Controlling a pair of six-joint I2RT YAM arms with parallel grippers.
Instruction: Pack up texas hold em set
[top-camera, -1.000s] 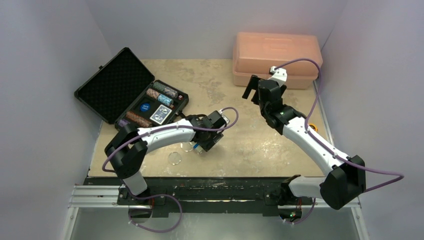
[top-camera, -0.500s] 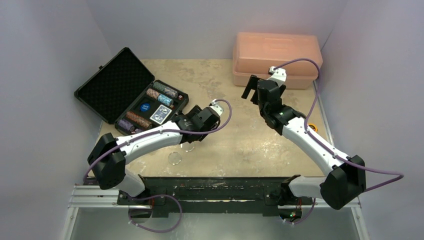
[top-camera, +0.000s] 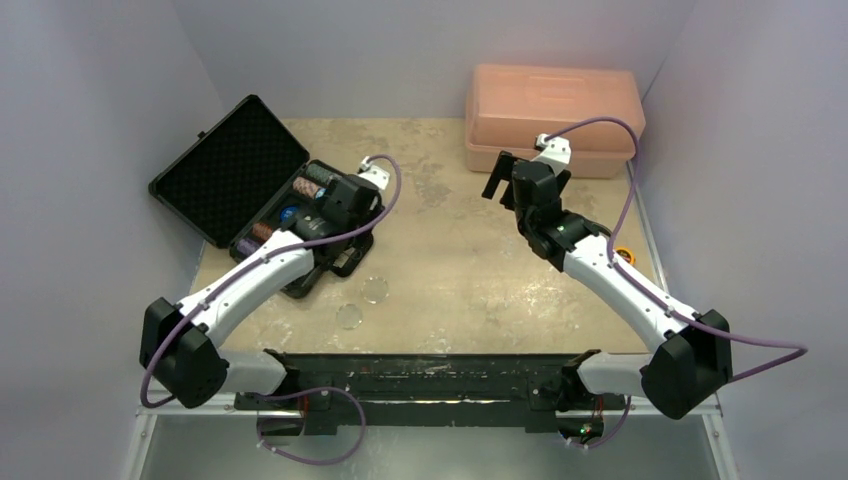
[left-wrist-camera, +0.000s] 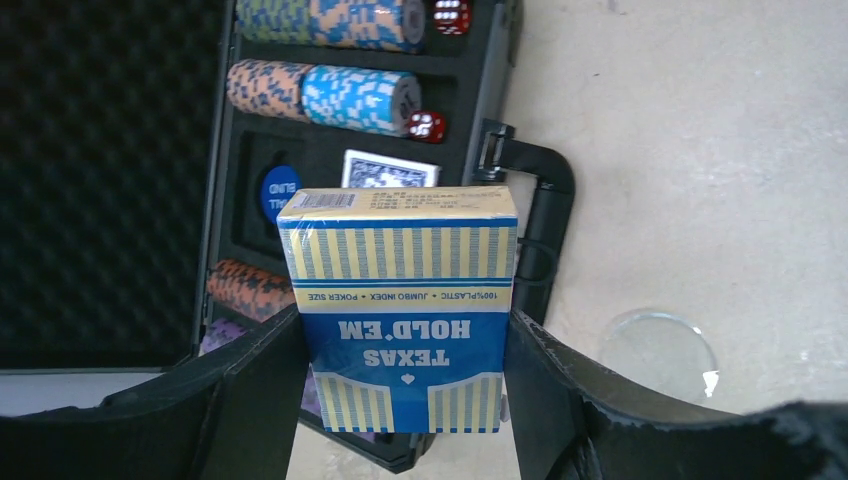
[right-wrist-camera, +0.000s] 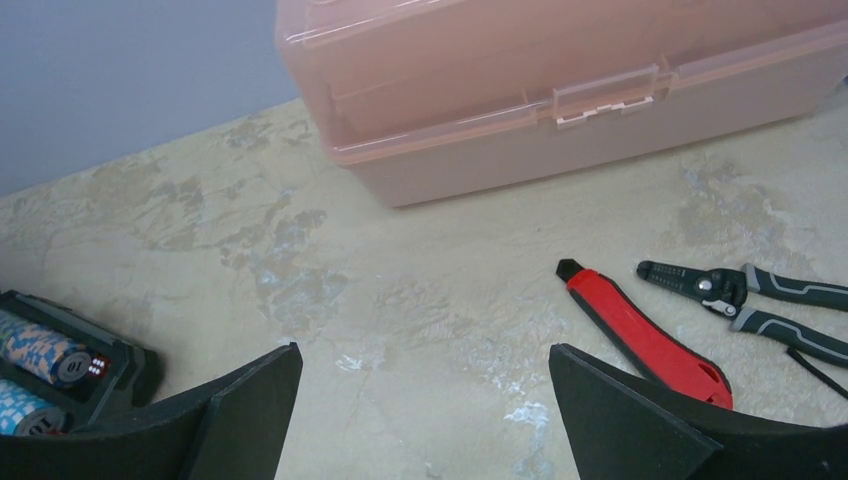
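The black case (top-camera: 225, 165) lies open at the left, with its foam lid tilted back. Its tray (left-wrist-camera: 225, 215) holds rows of poker chips (left-wrist-camera: 345, 95), red dice (left-wrist-camera: 426, 126), a deck of cards (left-wrist-camera: 390, 170) and a blue button (left-wrist-camera: 277, 190). My left gripper (left-wrist-camera: 405, 340) is shut on a blue and yellow Texas Hold'em card box (left-wrist-camera: 400, 300). It holds the box above the near right part of the tray; in the top view the left gripper (top-camera: 335, 215) is over the case. My right gripper (right-wrist-camera: 425, 370) is open and empty above the bare table; it is also in the top view (top-camera: 505, 178).
A pink plastic box (top-camera: 552, 115) stands at the back right. A red utility knife (right-wrist-camera: 645, 335) and wire strippers (right-wrist-camera: 760, 300) lie on the table near it. Two clear discs (top-camera: 375, 290) (top-camera: 350, 317) lie on the table in front of the case.
My left arm has swung from the table's middle back and left to above the case, carrying the card box. The right arm has hardly moved.
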